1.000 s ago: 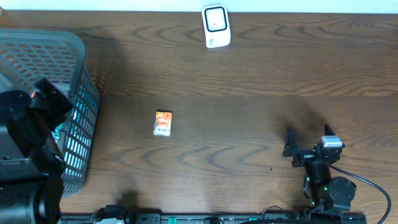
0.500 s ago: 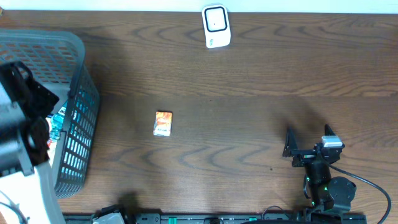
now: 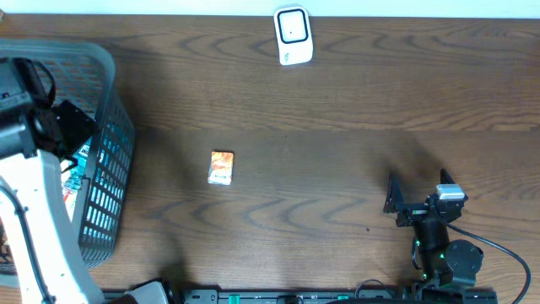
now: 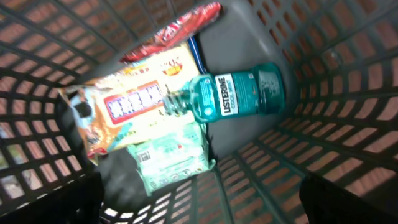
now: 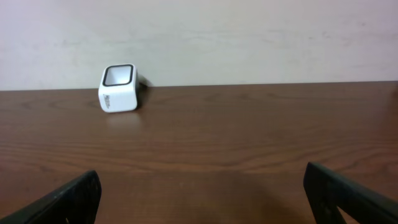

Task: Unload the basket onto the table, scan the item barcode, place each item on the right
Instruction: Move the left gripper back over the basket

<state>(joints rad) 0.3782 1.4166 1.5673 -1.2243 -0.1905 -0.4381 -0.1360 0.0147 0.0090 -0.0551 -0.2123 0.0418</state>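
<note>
While the left end effector [image 4: 200, 198] hangs wide open and empty over the basket [image 3: 110, 169], the right end effector [image 3: 419, 201] rests equally open, holding nothing; the small orange packet [image 3: 221, 167] lies on the desk [image 3: 337, 127], well apart from the white scanner [image 3: 293, 35].

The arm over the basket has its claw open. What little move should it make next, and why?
Probably lower the left gripper into the basket toward the teal mouthwash bottle. Its jaws stand open and empty, the bottle lies uncovered among the packets, and the white scanner stands across the table with nothing to read.
</note>
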